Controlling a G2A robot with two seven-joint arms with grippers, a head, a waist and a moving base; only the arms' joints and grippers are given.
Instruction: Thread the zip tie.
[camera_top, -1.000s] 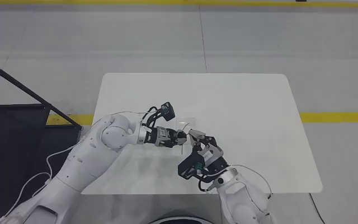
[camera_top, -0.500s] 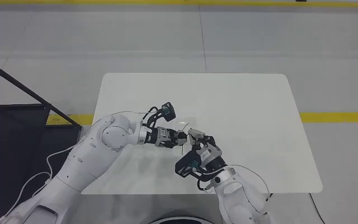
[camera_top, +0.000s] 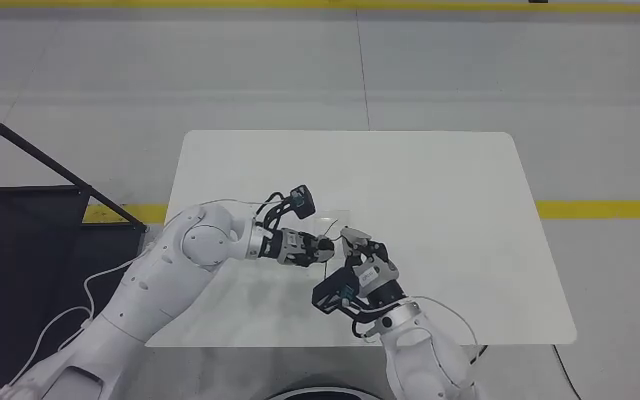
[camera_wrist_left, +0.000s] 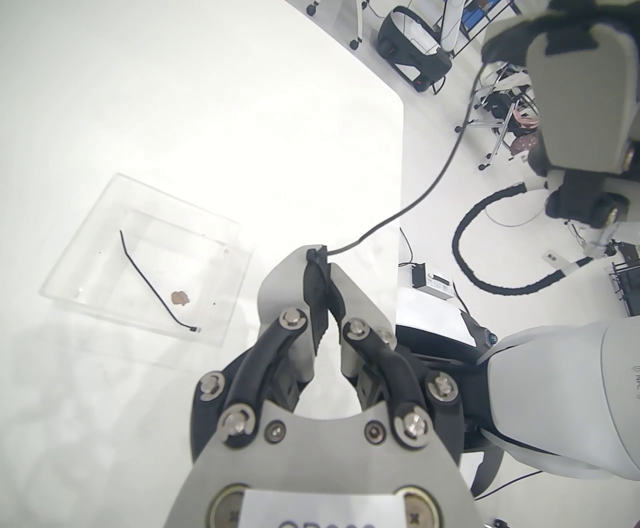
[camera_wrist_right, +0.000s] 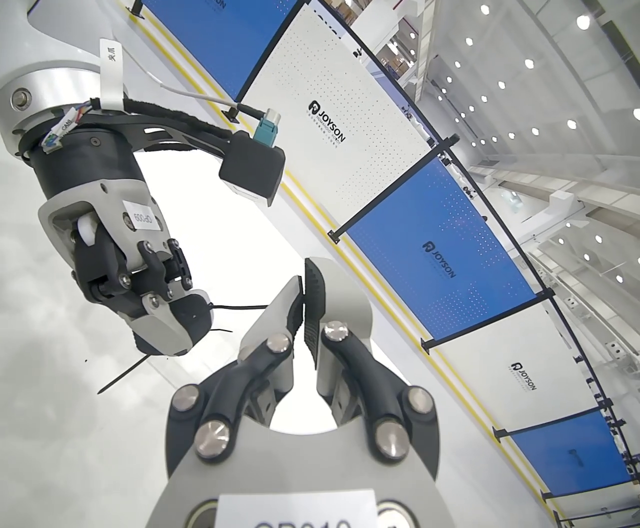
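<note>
High above the table, the left pincer (camera_wrist_left: 316, 260) clamps one end of the zip tie (camera_wrist_right: 240, 306), and the right pincer (camera_wrist_right: 304, 285) is closed on its other end. A second tie (camera_wrist_left: 150, 285) lies in the tray.

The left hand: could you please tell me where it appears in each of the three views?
Top view: the left hand is over the table's near middle, tip to tip with the right hand.
Left wrist view: in the foreground, shut on the zip tie, the clear tray beyond it.
Right wrist view: the left hand faces the camera, across the zip tie.
Shared landmark: the white table.
</note>
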